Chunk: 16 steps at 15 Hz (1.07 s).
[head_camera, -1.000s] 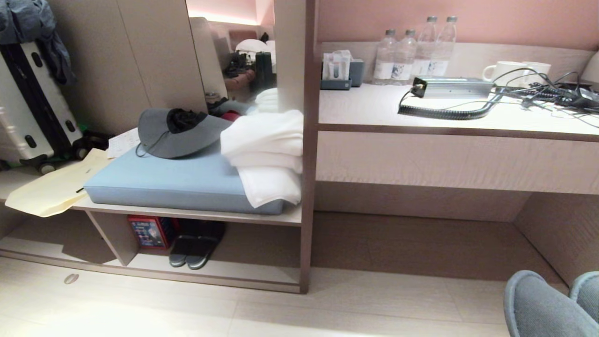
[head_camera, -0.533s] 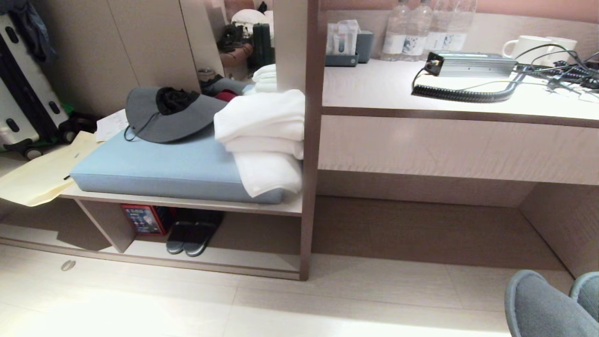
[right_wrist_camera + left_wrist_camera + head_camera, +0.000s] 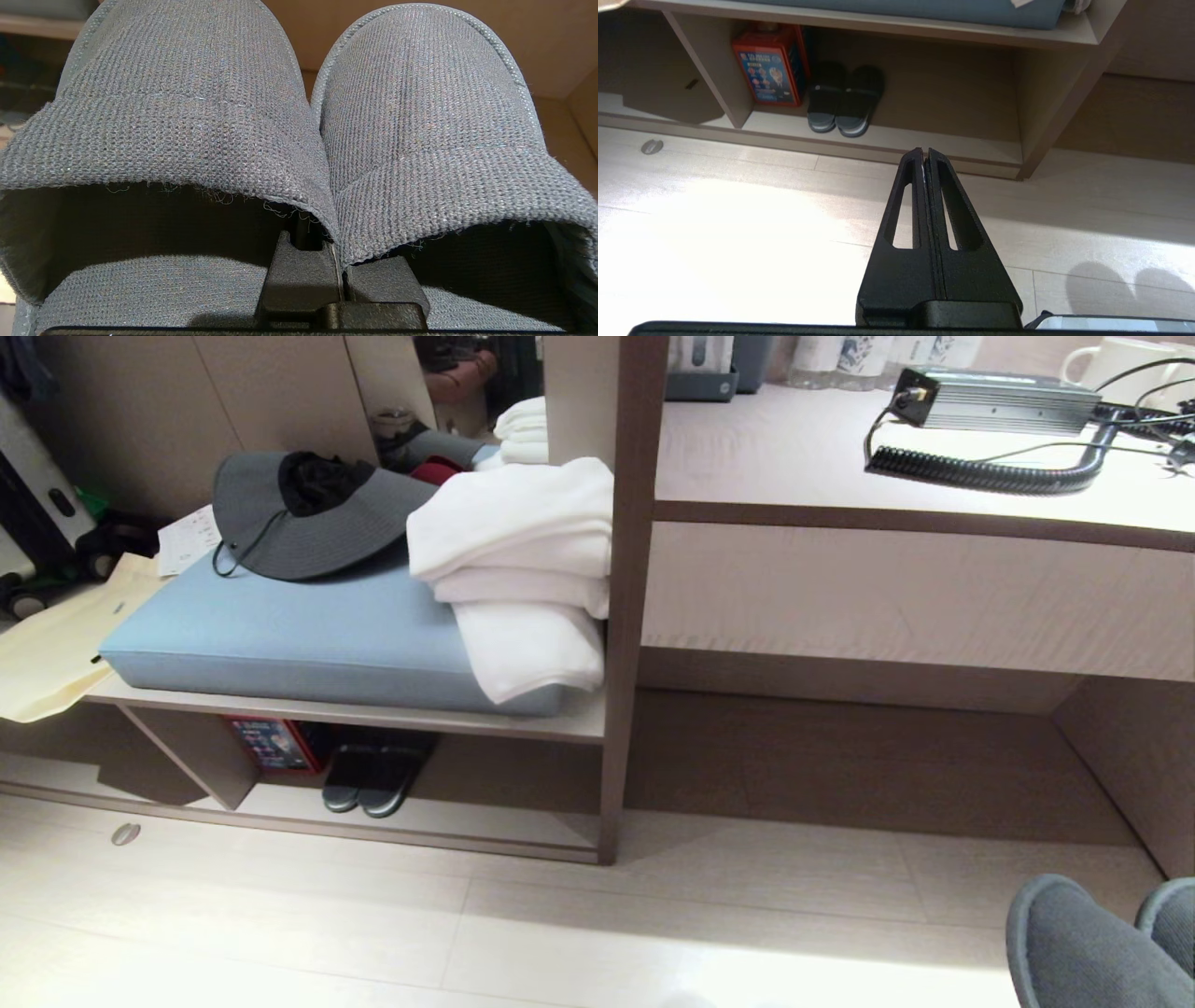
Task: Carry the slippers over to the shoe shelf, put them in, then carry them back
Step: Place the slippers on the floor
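Observation:
The slippers [image 3: 299, 107], a dark grey knit open-heel pair, lie side by side. My right gripper [image 3: 338, 261] is shut on their inner edges, its fingertips hidden under the fabric. In the head view their toes [image 3: 1083, 943] show at the bottom right, above the pale floor. The shoe shelf [image 3: 448, 831] is the low open cubby under the bench, left of centre, with a vertical divider [image 3: 187, 765]. My left gripper [image 3: 923, 156] is shut and empty, hanging over the floor in front of the shelf's base board [image 3: 924, 142].
Inside the shelf stand another dark pair with a pale sole stripe [image 3: 373, 784] and a red box [image 3: 266, 745]. A blue cushion [image 3: 280, 635], grey hat [image 3: 299, 513] and white towels [image 3: 523, 569] lie on the bench. A wooden post [image 3: 625, 616] separates it from the desk [image 3: 887, 588].
The whole head view has slid upward as the camera tipped down, so more floor shows and the bottles have mostly left the picture. The slippers stay in the same corner.

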Available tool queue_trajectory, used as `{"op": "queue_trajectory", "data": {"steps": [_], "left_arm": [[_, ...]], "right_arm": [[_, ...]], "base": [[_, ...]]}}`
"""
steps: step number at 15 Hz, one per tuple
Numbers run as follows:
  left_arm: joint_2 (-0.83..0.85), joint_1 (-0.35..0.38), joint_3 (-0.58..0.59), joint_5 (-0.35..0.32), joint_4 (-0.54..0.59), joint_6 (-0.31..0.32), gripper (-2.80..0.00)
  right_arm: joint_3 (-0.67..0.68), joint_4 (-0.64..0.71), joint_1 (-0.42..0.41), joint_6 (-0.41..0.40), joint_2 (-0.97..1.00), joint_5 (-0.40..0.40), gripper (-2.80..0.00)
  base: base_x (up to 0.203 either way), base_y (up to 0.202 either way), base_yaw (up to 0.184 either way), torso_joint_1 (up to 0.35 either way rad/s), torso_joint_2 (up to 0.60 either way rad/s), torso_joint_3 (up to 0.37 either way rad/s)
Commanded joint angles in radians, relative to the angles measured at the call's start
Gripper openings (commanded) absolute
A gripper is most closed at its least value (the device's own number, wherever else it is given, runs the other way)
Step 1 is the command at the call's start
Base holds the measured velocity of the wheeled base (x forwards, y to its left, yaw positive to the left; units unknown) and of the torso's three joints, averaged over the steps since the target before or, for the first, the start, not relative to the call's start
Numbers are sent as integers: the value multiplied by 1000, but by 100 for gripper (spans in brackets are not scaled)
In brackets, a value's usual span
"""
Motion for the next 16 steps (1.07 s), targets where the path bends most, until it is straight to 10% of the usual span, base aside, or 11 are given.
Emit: {"op": "queue_trajectory", "data": {"steps": [1,16], "left_arm": [[0,0,1,0,0,-1,-280],[0,0,0,1,0,-1,-280]], "right_arm": [[0,-1,0,0,2,0,-280],[0,-2,0,-7,2,-7,-280]], "base": [[0,0,0,2,2,-202],[0,0,0,4,3,-197]]}}
